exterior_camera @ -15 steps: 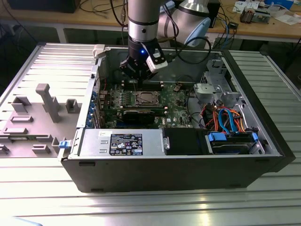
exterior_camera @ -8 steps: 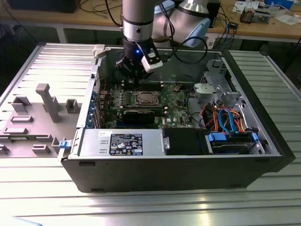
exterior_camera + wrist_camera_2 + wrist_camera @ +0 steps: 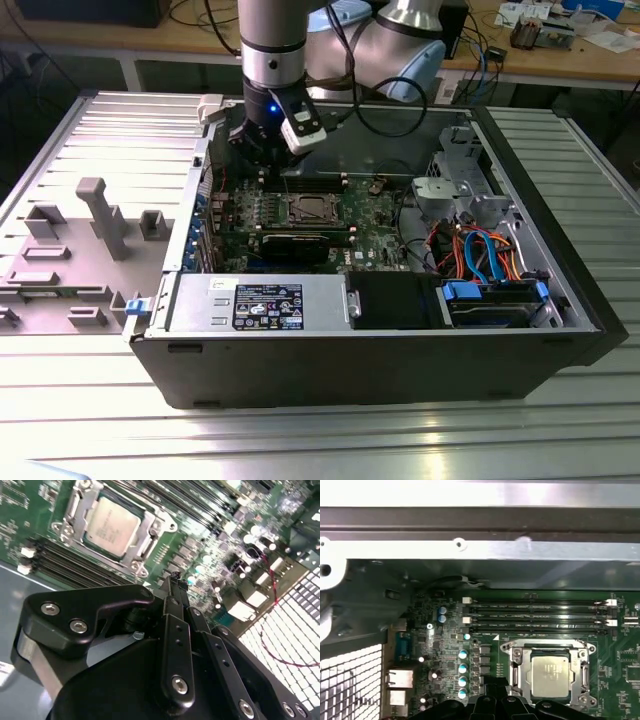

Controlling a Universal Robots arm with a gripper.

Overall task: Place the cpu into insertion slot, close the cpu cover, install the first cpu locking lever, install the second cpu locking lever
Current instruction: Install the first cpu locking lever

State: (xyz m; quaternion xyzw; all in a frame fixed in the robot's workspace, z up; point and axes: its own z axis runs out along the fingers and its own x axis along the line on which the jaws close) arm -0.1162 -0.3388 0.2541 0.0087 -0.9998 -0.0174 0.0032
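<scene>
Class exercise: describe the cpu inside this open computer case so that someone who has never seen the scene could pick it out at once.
Start at the green motherboard inside the open computer case. Near its middle, beside the long black memory slots, sits the cpu cover, a silver metal frame. The cpu is the flat square chip showing through its window, with a plain silver-grey top unlike the small parts around it.

The arm descends vertically from the top of the exterior view, wrist pointing straight down, just left of the middle of the scene. Its black end effector (image 3: 172, 587) has both fingers (image 3: 176, 630) pressed together, tips meeting, holding nothing.
</scene>
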